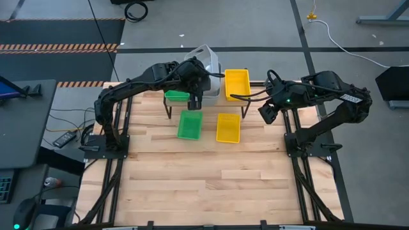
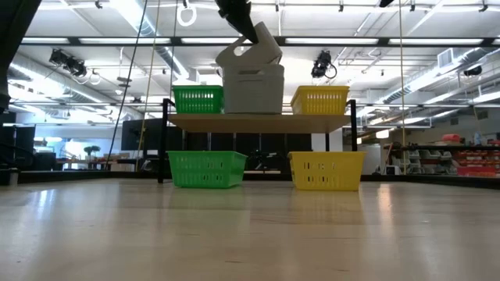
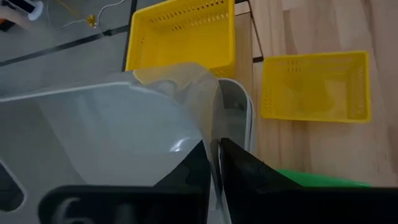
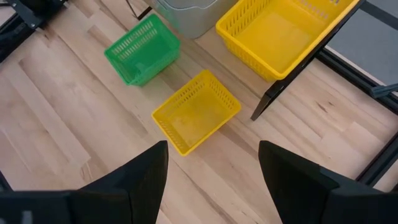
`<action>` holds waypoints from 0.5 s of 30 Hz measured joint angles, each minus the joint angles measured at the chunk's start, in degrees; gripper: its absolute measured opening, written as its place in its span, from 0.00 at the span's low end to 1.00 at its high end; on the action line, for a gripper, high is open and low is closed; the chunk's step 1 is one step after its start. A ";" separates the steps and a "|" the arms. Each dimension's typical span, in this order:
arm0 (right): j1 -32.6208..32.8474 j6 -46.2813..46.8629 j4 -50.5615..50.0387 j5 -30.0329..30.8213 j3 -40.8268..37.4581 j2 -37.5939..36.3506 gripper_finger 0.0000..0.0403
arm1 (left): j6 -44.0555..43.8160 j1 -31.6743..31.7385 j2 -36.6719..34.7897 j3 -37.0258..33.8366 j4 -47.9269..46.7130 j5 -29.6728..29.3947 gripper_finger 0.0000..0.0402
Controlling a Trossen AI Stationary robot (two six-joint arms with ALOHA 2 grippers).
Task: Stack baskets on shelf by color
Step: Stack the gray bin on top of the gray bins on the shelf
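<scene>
- Pale grey basket [image 2: 254,48] sitting crooked on top of the grey stack [image 2: 251,90], mid-shelf, one end tipped up and not yet nested
- Stack flanked on the shelf [image 2: 258,121] by a green basket [image 2: 197,99] on one side and a yellow basket [image 2: 319,99] on the other
- Left hand [image 3: 214,171] right at the tilted basket's rim, fingers [image 3: 245,171] narrow with the thin grey wall running between them; gripping or just letting go, cannot tell
- Step in hand, by the look of it: seating the grey basket on its own colour's pile
- Next move, as a judgement: loosen off the rim, lift clear without dragging the basket, and check that it drops level into the one beneath; a nudge down on the high end may be called for
- Out on the desk [image 1: 192,185], just in front of the shelf: a green basket [image 1: 189,124] and a yellow basket [image 1: 228,127], side by side, each below its matching colour
- Those two likely next in line, green to green, yellow to yellow
- Right hand [image 4: 212,165] hovering above the desk beside the shelf, spread wide and holding nothing, off to the right of the loose yellow basket
</scene>
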 joint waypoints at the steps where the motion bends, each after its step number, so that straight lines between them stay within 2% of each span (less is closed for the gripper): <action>1: 0.00 0.00 0.00 0.00 0.00 0.00 0.64 | 0.03 0.00 0.00 0.23 -0.01 -0.28 0.10; 8: 0.00 -0.02 0.00 0.03 0.00 0.00 0.64 | 0.32 0.02 -0.02 3.32 0.04 -0.56 0.10; 15: 0.00 -0.04 0.00 0.20 0.00 0.00 0.64 | 0.44 0.02 -0.02 4.03 -3.13 -0.01 0.20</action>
